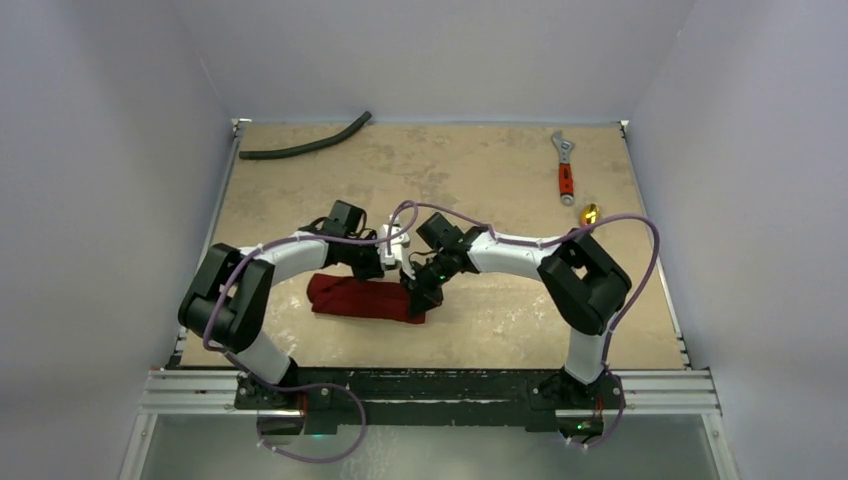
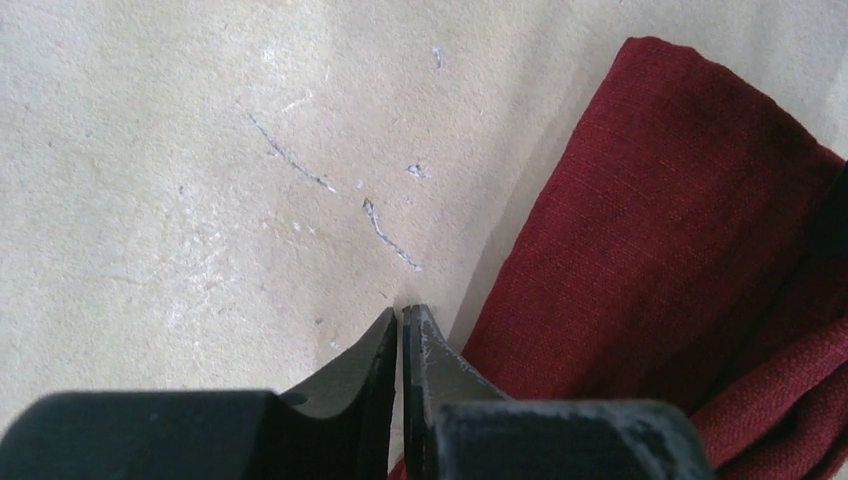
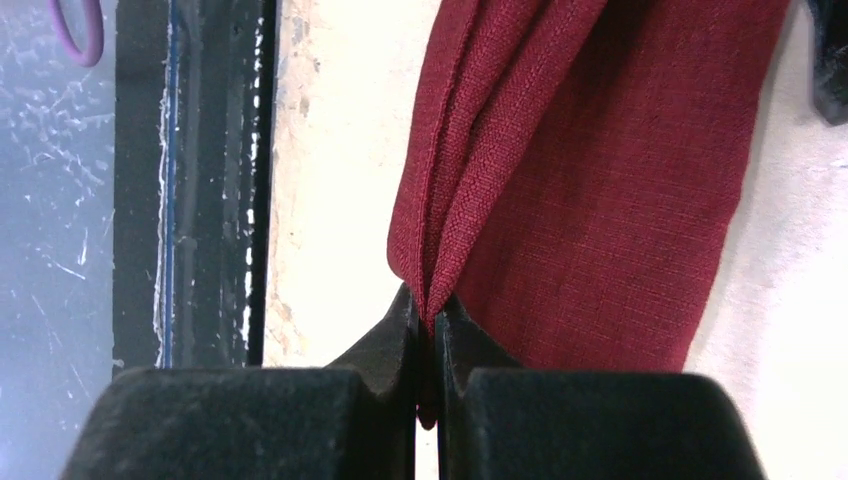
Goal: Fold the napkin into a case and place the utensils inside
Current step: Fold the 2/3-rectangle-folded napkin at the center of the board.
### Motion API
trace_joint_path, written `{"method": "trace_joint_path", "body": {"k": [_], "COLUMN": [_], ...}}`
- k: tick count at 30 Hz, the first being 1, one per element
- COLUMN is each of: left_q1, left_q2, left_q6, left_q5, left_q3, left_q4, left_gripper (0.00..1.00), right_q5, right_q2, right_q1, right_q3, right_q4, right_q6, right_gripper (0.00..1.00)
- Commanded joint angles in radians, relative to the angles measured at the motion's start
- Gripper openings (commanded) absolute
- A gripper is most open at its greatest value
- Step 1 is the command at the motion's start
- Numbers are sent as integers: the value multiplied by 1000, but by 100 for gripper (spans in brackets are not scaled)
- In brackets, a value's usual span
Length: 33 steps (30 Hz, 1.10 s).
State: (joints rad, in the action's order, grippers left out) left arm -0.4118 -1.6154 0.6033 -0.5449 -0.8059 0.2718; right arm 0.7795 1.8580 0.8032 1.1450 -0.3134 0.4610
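Observation:
The dark red napkin [image 1: 355,298] lies folded into a narrow strip on the table in front of the arms. My right gripper [image 1: 417,300] is at its right end. In the right wrist view this gripper [image 3: 430,315] is shut on a pinched fold of the napkin [image 3: 600,180]. My left gripper [image 1: 386,262] hovers at the strip's far edge. In the left wrist view its jaws [image 2: 402,318] stand together over bare table, and the napkin [image 2: 650,230] lies just right of them. One small shiny gold utensil piece [image 1: 590,213] lies at the far right.
A red-handled silver wrench [image 1: 565,170] lies at the back right, just beyond the gold piece. A black hose [image 1: 305,145] curves along the back left. The table's black front rail [image 3: 190,180] runs close to the napkin's near edge.

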Motion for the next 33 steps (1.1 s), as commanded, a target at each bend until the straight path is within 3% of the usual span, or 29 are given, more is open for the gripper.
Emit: {"method": "trace_joint_path", "body": {"k": [1, 8, 17, 28, 33], "left_q1": [-41, -39, -49, -67, -71], "left_q2": [70, 79, 68, 74, 92], "left_q6": [237, 222, 289, 408, 460], "left_q5": [-123, -107, -104, -101, -111], "left_q3": [52, 70, 62, 58, 71], "left_q4": [102, 69, 57, 111, 122], "left_gripper": [5, 4, 5, 3, 2], "right_q5": [-69, -62, 38, 206, 289], "right_q2": [17, -29, -37, -46, -64], "right_q1": [-127, -127, -127, -128, -130], "right_q3": [-101, -233, -213, -101, -145], "right_q4": [138, 351, 350, 223, 346], "right_q6": [-326, -453, -428, -408, -499], "right_gripper": [3, 3, 3, 5, 5]}}
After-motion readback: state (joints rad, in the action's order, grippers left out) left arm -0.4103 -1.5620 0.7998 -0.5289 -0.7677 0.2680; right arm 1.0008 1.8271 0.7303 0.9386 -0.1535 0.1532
